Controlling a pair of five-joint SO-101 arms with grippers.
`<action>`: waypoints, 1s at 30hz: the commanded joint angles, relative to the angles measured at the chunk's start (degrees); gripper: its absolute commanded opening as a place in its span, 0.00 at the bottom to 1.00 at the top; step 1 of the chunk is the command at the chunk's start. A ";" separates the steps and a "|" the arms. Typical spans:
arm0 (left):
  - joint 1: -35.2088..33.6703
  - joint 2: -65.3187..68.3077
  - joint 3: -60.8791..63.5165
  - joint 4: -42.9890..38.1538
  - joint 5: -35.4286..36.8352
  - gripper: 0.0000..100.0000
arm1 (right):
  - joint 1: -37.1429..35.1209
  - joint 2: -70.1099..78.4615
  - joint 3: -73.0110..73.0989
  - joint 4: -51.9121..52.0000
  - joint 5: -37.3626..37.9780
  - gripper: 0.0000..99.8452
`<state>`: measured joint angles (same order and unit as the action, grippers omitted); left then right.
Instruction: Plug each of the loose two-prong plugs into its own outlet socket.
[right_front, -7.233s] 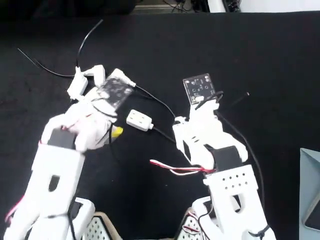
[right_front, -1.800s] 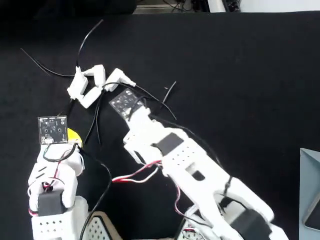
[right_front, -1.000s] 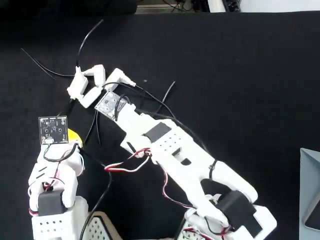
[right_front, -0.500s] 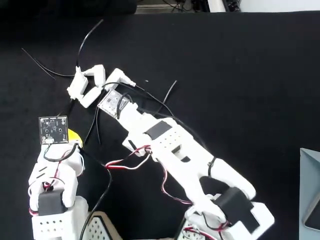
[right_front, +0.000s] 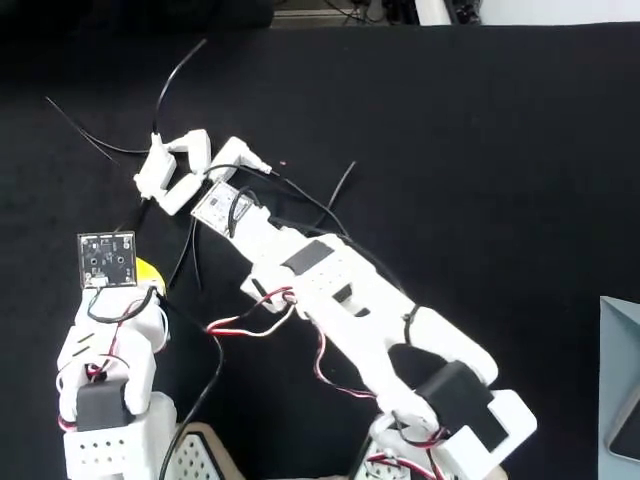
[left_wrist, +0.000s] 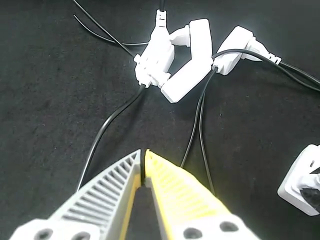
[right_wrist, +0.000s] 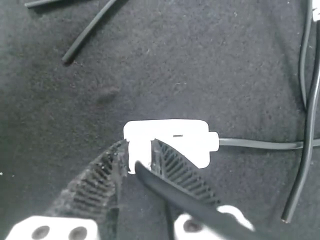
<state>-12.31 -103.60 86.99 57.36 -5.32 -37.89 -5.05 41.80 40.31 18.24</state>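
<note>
A white outlet socket (right_wrist: 175, 136) lies flat on the black cloth, its black cable running off one end. My right gripper (right_wrist: 139, 152) stands on the socket's other end, shut on a small white plug (right_wrist: 136, 161) whose black cable trails back toward the camera. In the high view the right arm's white gripper body hides that spot. A cluster of white sockets and plugs (right_front: 175, 170) (left_wrist: 172, 65) lies just beyond it. My left gripper (left_wrist: 143, 156) is shut and holds nothing, short of the cluster, with a black cable (left_wrist: 112, 122) beside its grey finger.
Thin black cables (right_front: 170, 85) run from the cluster toward the far left of the table. A loose cable end (right_front: 343, 178) (right_wrist: 87, 32) lies near the right arm. A grey object (right_front: 622, 375) sits at the right edge. The far right of the cloth (right_front: 480, 130) is bare.
The left arm has drawn back from the cluster to the near left. The right arm has swung left over the socket, dragging the loose cable end along. In the last second it has only shifted slightly.
</note>
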 joint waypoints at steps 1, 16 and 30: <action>-0.31 -0.44 -0.22 0.26 -0.44 0.05 | 0.79 -1.36 -3.56 3.60 0.09 0.03; 0.13 -0.44 2.24 0.35 -0.26 0.23 | -2.20 -17.71 -9.63 21.89 -5.01 0.16; 8.75 -0.09 -1.27 7.38 -0.35 0.29 | 2.99 -45.58 -17.80 48.09 -13.01 0.01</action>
<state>-4.75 -103.60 89.19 64.66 -5.32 -38.86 -47.96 27.82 84.35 6.64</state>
